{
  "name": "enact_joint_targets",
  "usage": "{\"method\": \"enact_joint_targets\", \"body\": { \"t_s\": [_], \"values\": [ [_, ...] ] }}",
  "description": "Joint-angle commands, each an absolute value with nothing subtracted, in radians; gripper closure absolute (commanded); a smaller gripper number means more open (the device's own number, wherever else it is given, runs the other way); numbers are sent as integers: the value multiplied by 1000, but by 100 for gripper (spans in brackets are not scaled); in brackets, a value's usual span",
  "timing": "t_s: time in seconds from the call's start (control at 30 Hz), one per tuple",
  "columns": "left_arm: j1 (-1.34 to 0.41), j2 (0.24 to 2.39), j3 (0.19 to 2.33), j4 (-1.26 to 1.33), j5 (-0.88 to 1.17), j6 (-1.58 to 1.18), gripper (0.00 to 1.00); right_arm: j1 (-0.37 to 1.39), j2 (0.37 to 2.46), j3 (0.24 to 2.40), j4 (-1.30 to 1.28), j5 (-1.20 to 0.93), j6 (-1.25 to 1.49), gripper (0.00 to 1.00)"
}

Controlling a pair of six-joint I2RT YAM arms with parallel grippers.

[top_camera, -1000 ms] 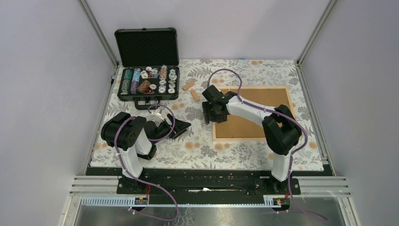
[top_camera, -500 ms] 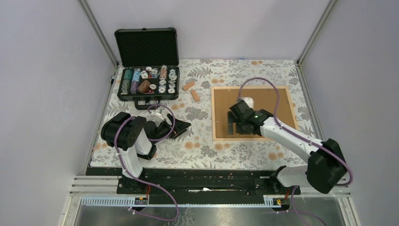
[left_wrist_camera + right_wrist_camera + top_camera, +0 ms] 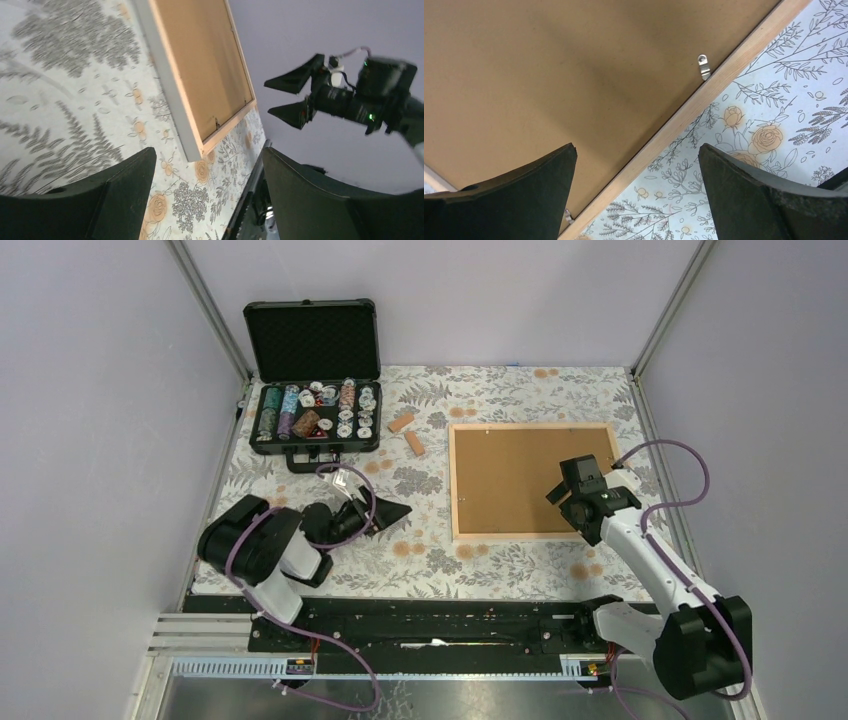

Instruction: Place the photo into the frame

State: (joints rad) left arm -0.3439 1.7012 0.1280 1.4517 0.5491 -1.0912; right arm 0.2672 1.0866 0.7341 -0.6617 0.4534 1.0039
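The frame (image 3: 452, 480) of pale wooden strips lies flat at the right of the table, filled by a plain brown backing board (image 3: 510, 475). The photo is not in view. My right gripper (image 3: 578, 485) is open and empty, a little above the frame's near right part. In the right wrist view (image 3: 636, 150) it hangs over a frame strip (image 3: 684, 119) and a small metal clip (image 3: 704, 65). My left gripper (image 3: 385, 515) is open and empty, low over the cloth to the left of the frame. In the left wrist view (image 3: 207, 155) it faces the frame's near corner (image 3: 176, 100).
An open black case (image 3: 315, 415) of poker chips stands at the back left. Two small wooden blocks (image 3: 402, 423) lie between the case and the frame. A floral cloth (image 3: 420, 560) covers the table, with walls on three sides.
My right arm has swung from the frame's left edge across the board to its near right part. My left arm has shifted slightly, its gripper still open.
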Motion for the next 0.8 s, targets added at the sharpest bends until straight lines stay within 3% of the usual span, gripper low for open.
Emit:
{"method": "enact_joint_targets", "body": {
  "t_s": [0.0,0.13,0.23,0.37,0.57,0.63,0.77],
  "values": [
    [-426,1543,109,1443,459,-922,18,200,1117,710,-649,413,1047,1],
    [-621,1322,176,1086,266,-711,16,156,1138,660,-621,359,1060,4],
    [-811,1230,294,790,75,-551,15,127,1158,623,-567,305,1052,12],
    [-951,1237,482,484,-63,-430,14,117,1197,601,-503,259,1057,20],
    [-1087,1353,740,225,-152,-242,13,111,1262,590,-480,233,1088,36],
    [-1121,1410,804,190,-154,-174,12,110,1258,576,-480,226,1108,50],
    [-1186,1566,921,158,-171,-35,9,110,1245,560,-490,225,1160,89]
  ]
}}
